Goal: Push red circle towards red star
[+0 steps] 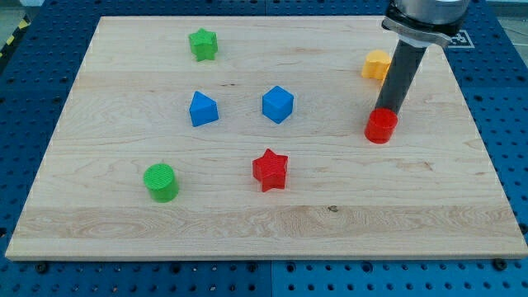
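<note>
The red circle lies at the view's right on the wooden board. The red star lies near the middle, lower down, to the left of and below the circle. My tip stands right behind the red circle, at its top right edge, touching or almost touching it. The dark rod rises from there to the view's top right.
A yellow block lies just left of the rod at the right. A blue cube and a blue triangular block lie mid-board. A green star lies at top left, a green circle at lower left.
</note>
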